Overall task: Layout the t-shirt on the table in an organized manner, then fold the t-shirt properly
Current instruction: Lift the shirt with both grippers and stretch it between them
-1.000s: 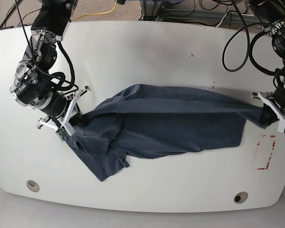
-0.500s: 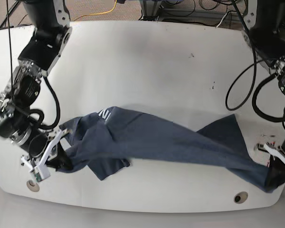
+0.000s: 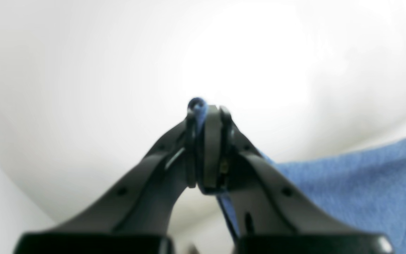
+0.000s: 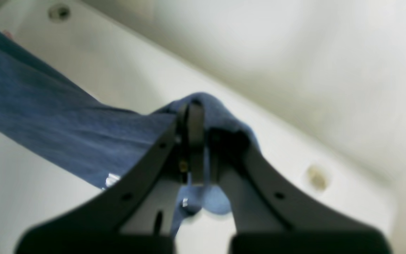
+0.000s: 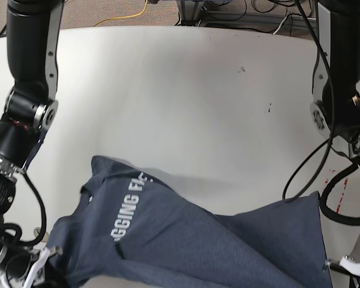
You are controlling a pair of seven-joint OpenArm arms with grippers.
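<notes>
Counter (image 5: 180,90) fills most of the base view, white and smooth, with its near edge mostly hidden behind the t-shirt and the left arm so the grommet holes hardly show there; only in the right wrist view does one round hole (image 4: 59,12) appear sharply and a second, paler one (image 4: 317,177) as a blur. Across the lower part of the base view the t-shirt (image 5: 186,240) hangs stretched between the two arms, dark navy with white lettering (image 5: 127,207) turned sideways, of which only some letters can be read; its lower hem and both outer corners run out of the picture. At the counter's right side a red mark (image 5: 338,186) is half hidden behind a black cable (image 5: 300,174). Neither pincer is properly visible in the base view, only white fragments at the bottom corners. From the left wrist camera the left pincer (image 3: 205,116) is pressed together on a thin fold of the blue cloth, a small loop of it poking out above the tips, more of the cloth spreading across the lower right and the rest of the picture being washed-out white. From the right wrist camera the right pincer (image 4: 197,113) is likewise clamped on a bunched edge of the t-shirt, which drapes over its tips and stretches away to the left above the counter.
</notes>
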